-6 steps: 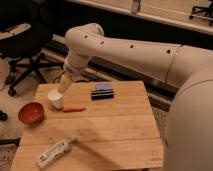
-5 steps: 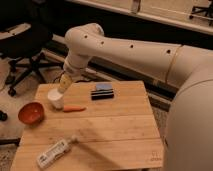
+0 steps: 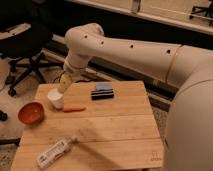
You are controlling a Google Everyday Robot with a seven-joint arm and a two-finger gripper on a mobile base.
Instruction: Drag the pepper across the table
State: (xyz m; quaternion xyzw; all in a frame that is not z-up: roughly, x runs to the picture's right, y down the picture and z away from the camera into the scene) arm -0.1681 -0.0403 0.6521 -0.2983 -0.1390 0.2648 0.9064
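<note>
Gripper (image 3: 64, 84) above white cup (image 3: 56, 99), fingers seemingly spread, pepper (image 3: 74, 108) beside cup

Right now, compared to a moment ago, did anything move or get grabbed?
Nothing visibly changed. The gripper is open high above the table as before, holding nothing. The pepper lies in the same spot on the table, next to the cup.

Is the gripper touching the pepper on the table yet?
Apart. The camera view shows the gripper high above the table, well clear of the pepper.
</note>
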